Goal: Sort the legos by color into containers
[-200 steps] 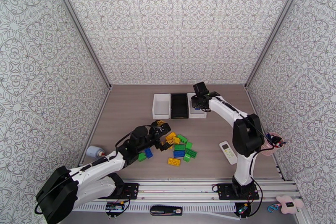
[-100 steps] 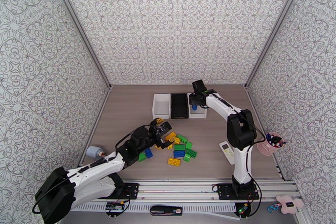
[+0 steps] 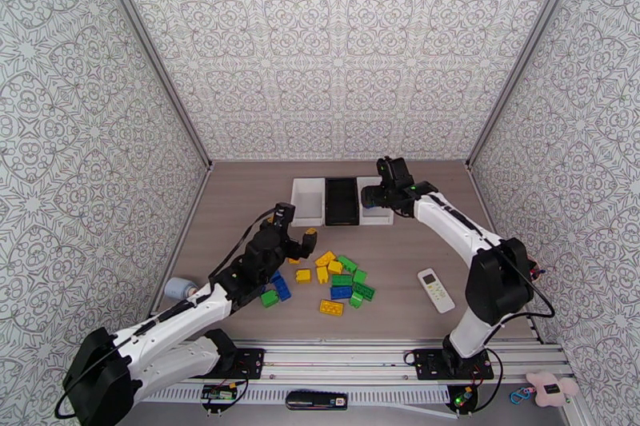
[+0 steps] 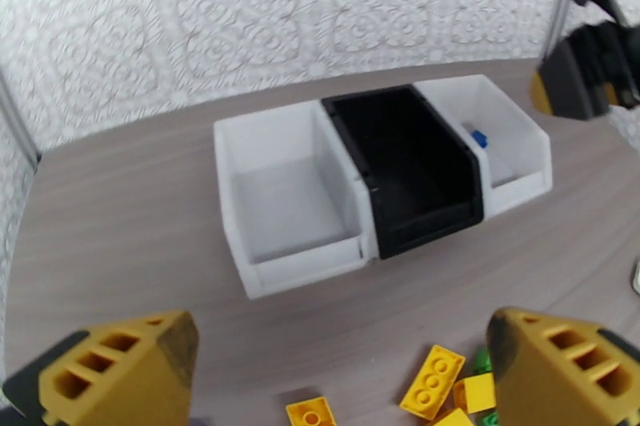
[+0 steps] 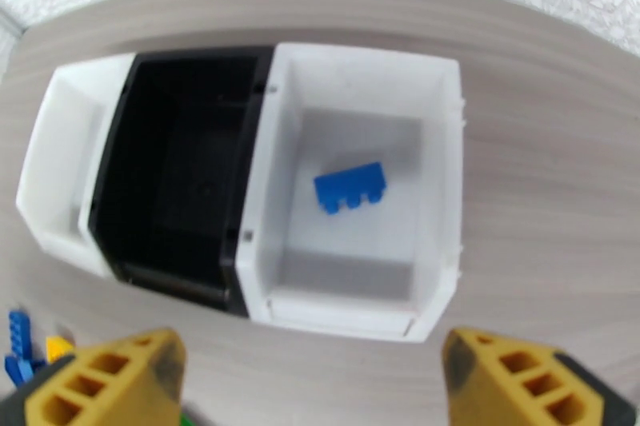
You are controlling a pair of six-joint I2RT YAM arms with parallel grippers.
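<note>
The blue lego (image 5: 350, 188) lies in the right white bin (image 5: 440, 180), its long axis across the bin, slightly tilted, seemingly on its side. The right tool (image 5: 316, 380), closed a second ago, now gapes empty above it. The left tool (image 4: 340, 348) stays wide open beside the loose legos (image 3: 342, 292). Wood-grain bench (image 3: 240, 212), patterned walls (image 3: 336, 44).

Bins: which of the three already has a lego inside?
The white bin at the right end of the row: one blue brick lies on its floor. The black middle bin and the left white bin look empty.
</note>
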